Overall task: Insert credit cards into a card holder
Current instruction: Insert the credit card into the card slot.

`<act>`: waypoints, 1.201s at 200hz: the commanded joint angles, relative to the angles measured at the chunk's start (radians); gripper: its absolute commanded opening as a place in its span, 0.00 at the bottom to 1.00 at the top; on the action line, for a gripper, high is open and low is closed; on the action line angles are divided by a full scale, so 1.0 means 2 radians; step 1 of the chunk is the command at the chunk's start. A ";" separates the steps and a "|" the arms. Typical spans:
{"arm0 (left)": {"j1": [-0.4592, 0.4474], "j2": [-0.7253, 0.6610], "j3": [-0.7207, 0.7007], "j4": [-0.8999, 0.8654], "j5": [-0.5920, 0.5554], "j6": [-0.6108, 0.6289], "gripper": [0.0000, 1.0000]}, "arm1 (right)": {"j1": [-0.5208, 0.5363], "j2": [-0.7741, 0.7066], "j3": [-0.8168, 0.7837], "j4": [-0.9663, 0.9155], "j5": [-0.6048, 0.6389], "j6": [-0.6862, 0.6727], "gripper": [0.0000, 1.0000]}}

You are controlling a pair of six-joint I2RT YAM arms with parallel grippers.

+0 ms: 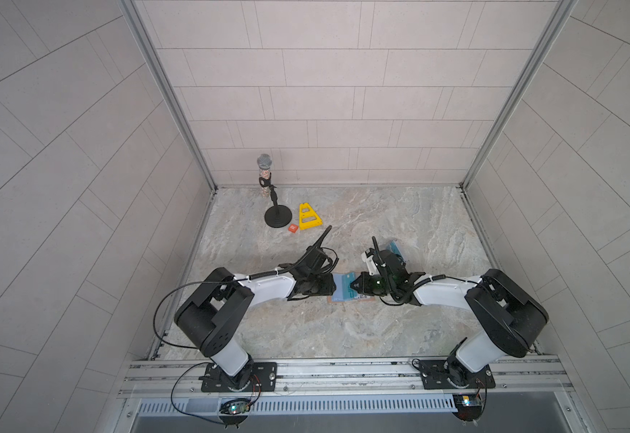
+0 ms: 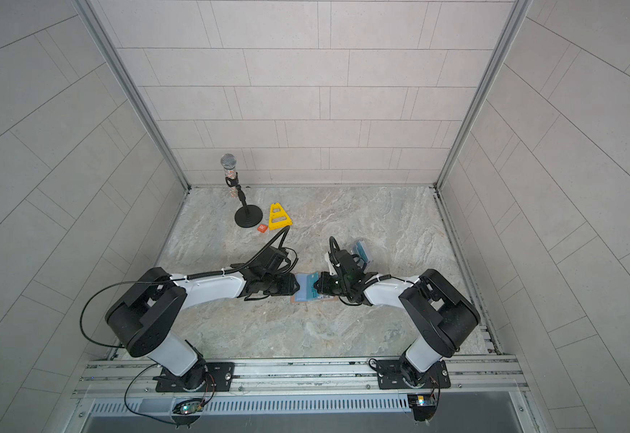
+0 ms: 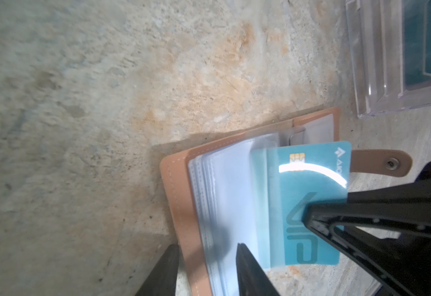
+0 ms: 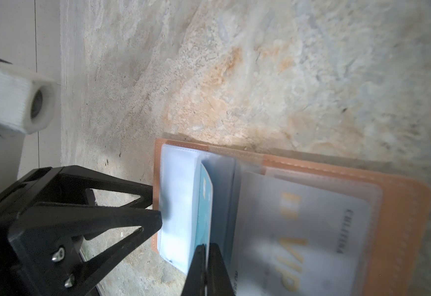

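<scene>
Card holder (image 3: 181, 205): matt tan leather-like cover, stitched; sleeves (image 3: 224, 194) clear soft plastic. Teal card (image 3: 309, 205) was glossy plastic. Table (image 3: 106, 102) rough stone-look.
</scene>
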 commanded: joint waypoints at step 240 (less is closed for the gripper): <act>0.002 -0.004 -0.008 -0.032 -0.018 0.013 0.45 | 0.024 -0.026 0.043 -0.159 0.087 -0.053 0.52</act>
